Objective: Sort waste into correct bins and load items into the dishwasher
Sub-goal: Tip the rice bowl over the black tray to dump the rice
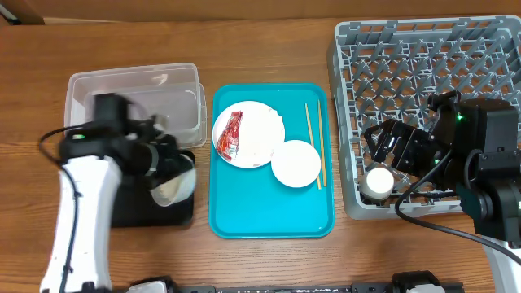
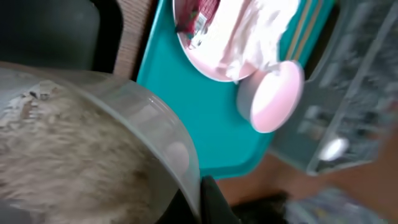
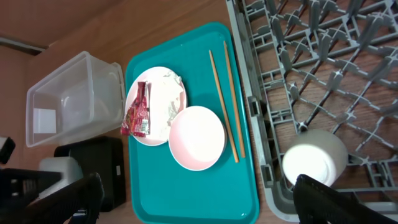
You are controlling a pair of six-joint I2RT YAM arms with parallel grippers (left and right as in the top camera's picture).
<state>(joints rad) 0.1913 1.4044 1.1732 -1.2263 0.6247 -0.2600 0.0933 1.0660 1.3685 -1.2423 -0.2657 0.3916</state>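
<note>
My left gripper (image 1: 175,169) is shut on the rim of a white bowl (image 1: 173,185), held tilted over the black tray (image 1: 130,213). In the left wrist view the bowl (image 2: 93,143) holds rice-like grains, with my finger (image 2: 200,200) on its rim. A large plate (image 1: 259,130) with the red wrapper (image 1: 231,133), a smaller bowl (image 1: 295,163) and chopsticks (image 1: 314,142) lie on the teal tray (image 1: 273,216). My right gripper (image 1: 389,159) is open and empty over the grey dish rack (image 1: 423,49), high above and behind a small cup (image 1: 378,181) standing in it. I cannot make out the napkin.
The clear tub (image 1: 134,102) stands behind the black tray at the left and looks empty in the right wrist view (image 3: 68,102). The dish rack fills the right side. Brown table shows in front of the trays.
</note>
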